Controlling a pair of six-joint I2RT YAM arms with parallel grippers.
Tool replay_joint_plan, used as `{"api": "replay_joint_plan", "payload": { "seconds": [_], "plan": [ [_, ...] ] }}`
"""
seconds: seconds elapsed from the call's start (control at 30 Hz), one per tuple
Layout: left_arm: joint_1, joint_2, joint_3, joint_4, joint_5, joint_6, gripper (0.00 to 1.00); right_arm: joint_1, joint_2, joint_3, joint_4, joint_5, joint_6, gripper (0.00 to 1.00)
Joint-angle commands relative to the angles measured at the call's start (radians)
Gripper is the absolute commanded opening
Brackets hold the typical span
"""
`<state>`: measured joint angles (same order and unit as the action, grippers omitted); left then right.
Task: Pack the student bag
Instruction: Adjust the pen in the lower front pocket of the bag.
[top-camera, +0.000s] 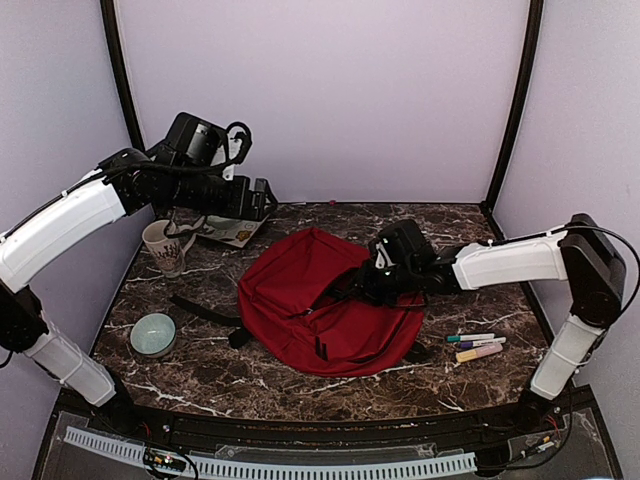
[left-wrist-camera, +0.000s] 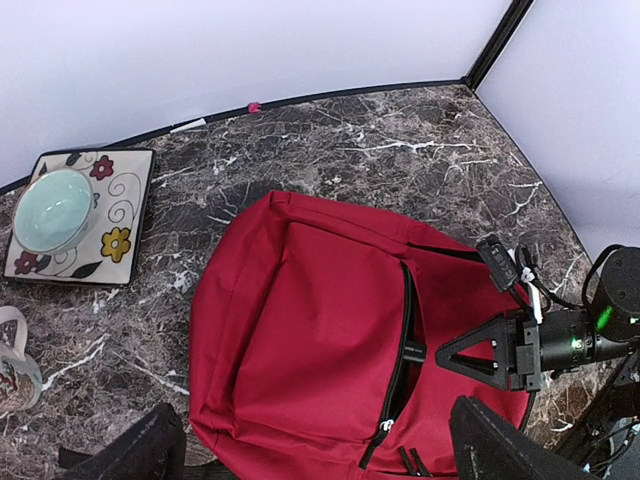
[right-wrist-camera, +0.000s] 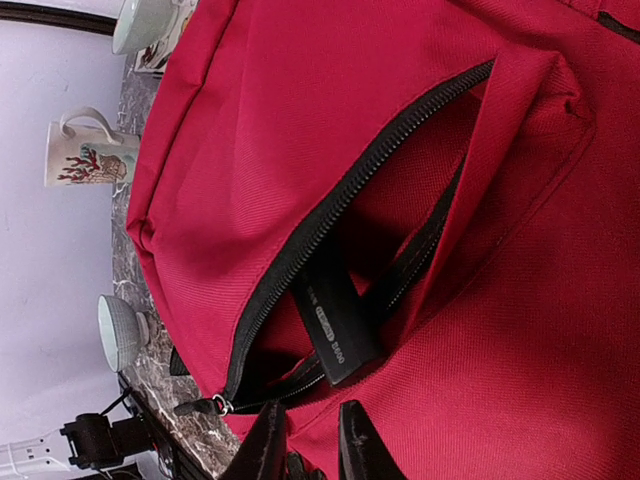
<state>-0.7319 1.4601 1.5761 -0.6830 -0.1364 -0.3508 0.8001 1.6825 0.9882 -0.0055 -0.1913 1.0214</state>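
Red fabric student bag (top-camera: 300, 290), likely floppy; hold by zipper edge (right-wrist-camera: 330, 210) just ahead of right gripper (right-wrist-camera: 310, 425), which is nearly closed.

Left pincer (left-wrist-camera: 315, 435) raised, jaws spread wide; right pincer (right-wrist-camera: 312, 440) stretched low, fingers (right-wrist-camera: 265, 445) close together.

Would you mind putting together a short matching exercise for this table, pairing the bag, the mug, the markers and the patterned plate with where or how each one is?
Things:
1. student bag
2. mug
3. markers
4. floral plate

Place or state:
a. holds a pale green bowl
b. lie together on the table's right side
c. stands upright on the left
d. pocket unzipped, black item poking out

Pairs: 1-d, 2-c, 3-b, 4-a
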Motion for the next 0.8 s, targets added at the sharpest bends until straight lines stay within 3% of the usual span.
{"api": "replay_joint_plan", "payload": {
  "seconds": [0.0,0.13,0.77],
  "plan": [
    [0.005,0.003,-0.001,0.016,0.012,0.006,0.95,0.011,0.046,0.047,-0.025,-0.003,-0.034,0.13],
    [0.004,-0.001,-0.003,0.009,0.003,0.007,0.94,0.010,0.083,0.077,-0.034,-0.008,-0.043,0.07],
    [0.004,0.024,0.020,-0.004,0.000,0.025,0.94,0.001,0.240,0.196,0.010,-0.050,-0.079,0.06]
  ]
}}
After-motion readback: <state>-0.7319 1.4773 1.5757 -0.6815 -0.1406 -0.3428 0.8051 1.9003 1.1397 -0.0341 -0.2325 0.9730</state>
